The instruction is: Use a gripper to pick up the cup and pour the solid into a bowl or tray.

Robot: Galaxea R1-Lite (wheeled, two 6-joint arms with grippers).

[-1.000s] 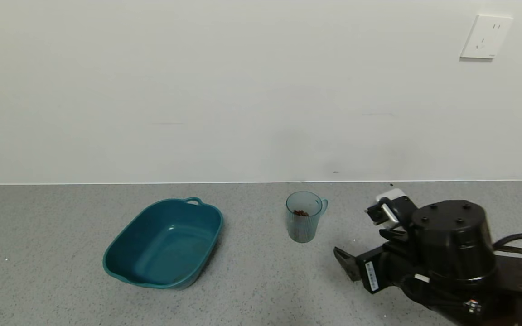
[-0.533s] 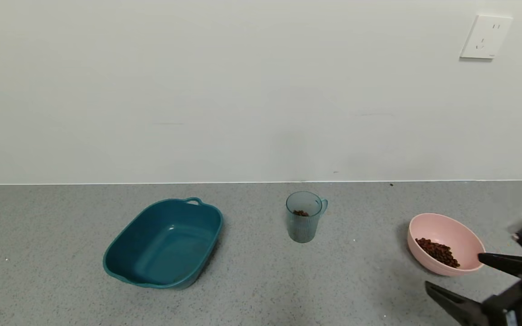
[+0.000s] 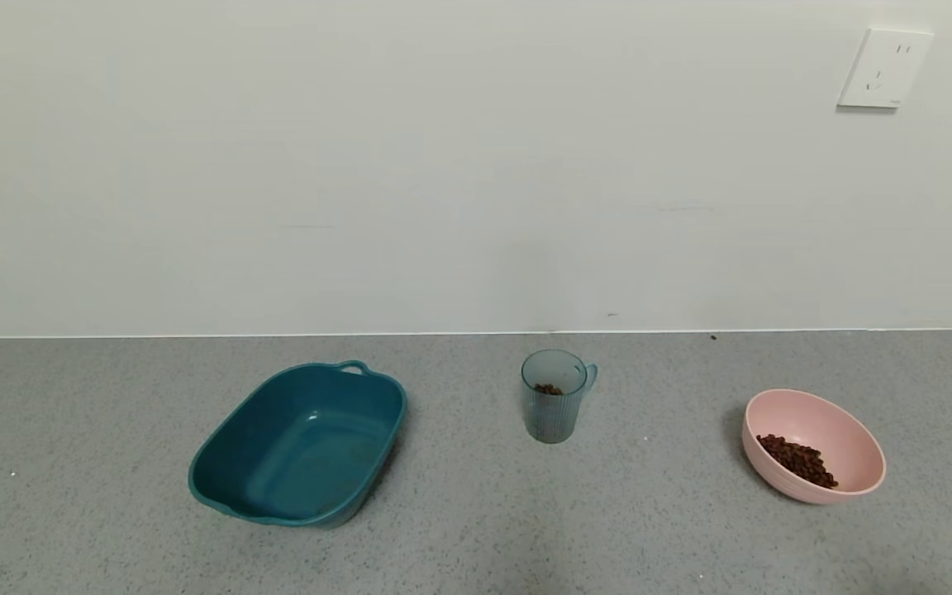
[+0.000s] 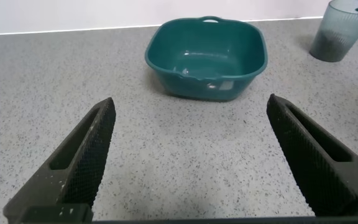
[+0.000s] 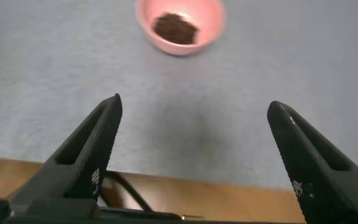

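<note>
The blue-grey ribbed cup (image 3: 555, 397) stands upright mid-counter, handle to the right, with a few brown pellets (image 3: 549, 388) inside; it also shows in the left wrist view (image 4: 342, 30). The pink bowl (image 3: 840, 492) sits to the right and holds a pile of brown pellets (image 3: 798, 460); it also shows in the right wrist view (image 5: 185, 45). Neither arm shows in the head view. My left gripper (image 4: 191, 118) is open and empty, short of the teal tub. My right gripper (image 5: 194, 124) is open and empty, above the counter's front edge, short of the bowl.
A dark teal tub with handles (image 3: 220, 487) sits left of the cup, empty; it also shows in the left wrist view (image 4: 166, 78). A white wall with an outlet (image 3: 887, 68) backs the grey counter. The counter's wooden front edge (image 5: 229, 199) shows below my right gripper.
My right arm has drawn back from beside the cup, toward the lower right, and left the head view. The pink bowl it hid is now uncovered. Cup and tub have not moved.
</note>
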